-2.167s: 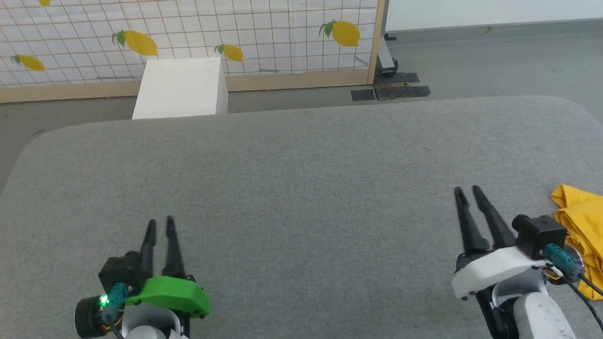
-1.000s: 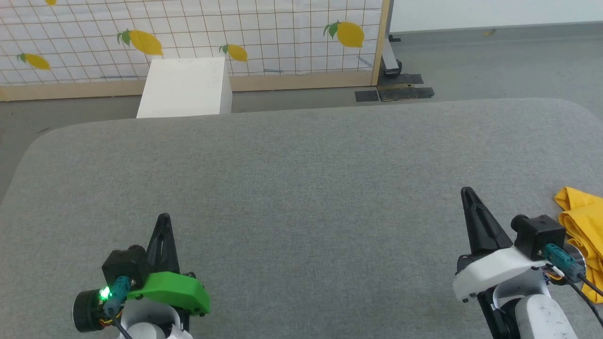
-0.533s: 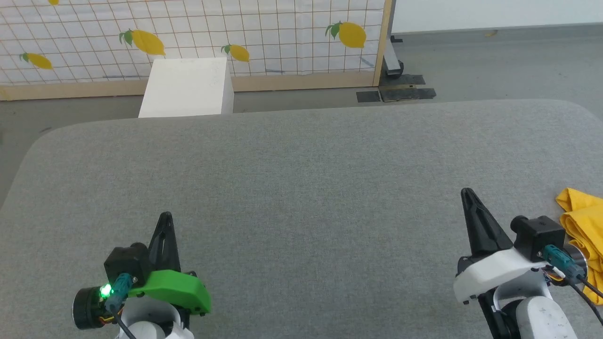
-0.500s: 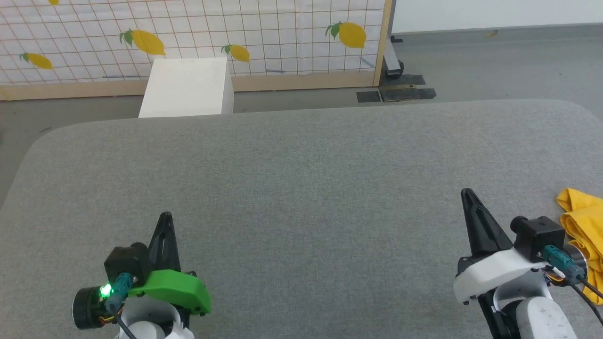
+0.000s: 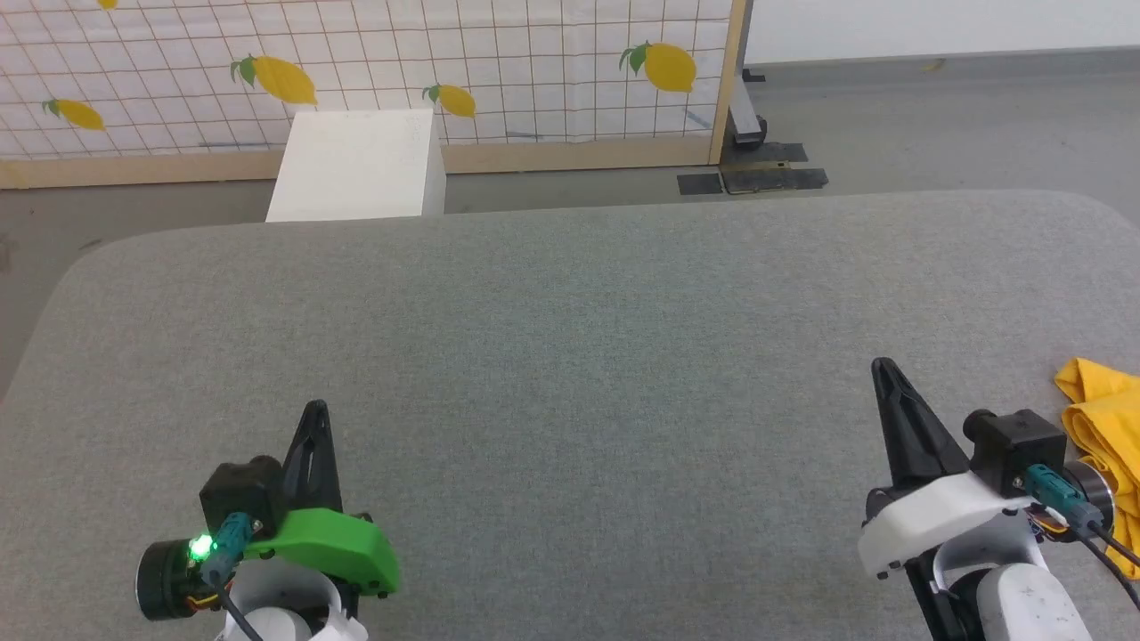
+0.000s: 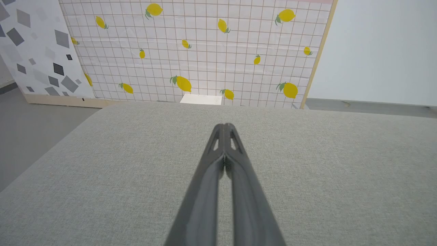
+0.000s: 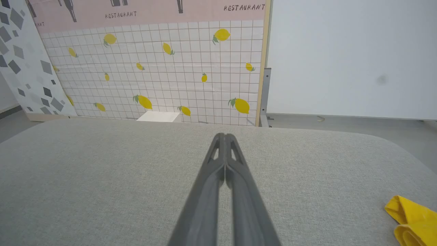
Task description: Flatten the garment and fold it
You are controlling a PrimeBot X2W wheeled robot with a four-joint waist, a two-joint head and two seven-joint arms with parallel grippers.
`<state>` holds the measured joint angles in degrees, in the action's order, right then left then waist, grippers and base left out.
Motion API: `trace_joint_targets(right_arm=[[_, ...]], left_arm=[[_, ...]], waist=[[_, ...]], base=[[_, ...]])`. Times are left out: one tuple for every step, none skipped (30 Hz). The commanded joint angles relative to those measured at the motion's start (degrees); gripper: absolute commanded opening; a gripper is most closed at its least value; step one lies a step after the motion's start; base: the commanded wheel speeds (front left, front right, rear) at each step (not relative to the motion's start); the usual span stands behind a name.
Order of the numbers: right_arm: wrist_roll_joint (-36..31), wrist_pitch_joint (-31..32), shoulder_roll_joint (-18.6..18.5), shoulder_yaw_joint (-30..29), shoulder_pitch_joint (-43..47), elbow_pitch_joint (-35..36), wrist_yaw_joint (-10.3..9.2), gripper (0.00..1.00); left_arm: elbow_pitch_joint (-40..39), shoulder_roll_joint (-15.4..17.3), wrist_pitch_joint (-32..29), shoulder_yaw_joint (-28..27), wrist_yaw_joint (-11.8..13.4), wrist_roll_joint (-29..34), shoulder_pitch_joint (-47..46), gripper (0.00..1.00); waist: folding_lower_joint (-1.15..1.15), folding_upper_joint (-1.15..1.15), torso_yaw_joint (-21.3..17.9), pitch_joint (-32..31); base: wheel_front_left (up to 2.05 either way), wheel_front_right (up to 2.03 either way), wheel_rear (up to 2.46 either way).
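Lying bunched at the far right of the grey desk (image 5: pixel 570 338), near the right gripper (image 5: pixel 883 367), the yellow garment (image 5: pixel 1103 414) looks soft, light and floppy, best pinched at a loose outer edge; right gripper and left gripper (image 5: pixel 314 411) both clenched, empty.

In the right wrist view, the word "RESTAURANT" stands in dark slanted capitals on the pink paper band (image 7: pixel 153 12) along the top edge of the white grid-patterned backdrop panel with yellow lemons (image 7: pixel 153 68). It reads in full twice, near the band's right end and towards its middle. At the left end only the last letters show. Nothing else is legible.
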<state>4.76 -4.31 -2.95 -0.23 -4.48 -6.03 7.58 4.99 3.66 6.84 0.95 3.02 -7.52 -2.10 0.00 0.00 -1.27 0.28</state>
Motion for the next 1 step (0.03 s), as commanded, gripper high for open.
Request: trace_joint_targets(right_arm=[[-0.7, 0.3, 0.0, 0.1, 1.1, 0.5, -0.04, 0.00]], left_arm=[[-0.4, -0.2, -0.3, -0.1, -0.4, 1.2, 0.9, 0.00]], waist=[[0.00, 0.00, 0.0, 0.0]], base=[[0.00, 0.00, 0.00]])
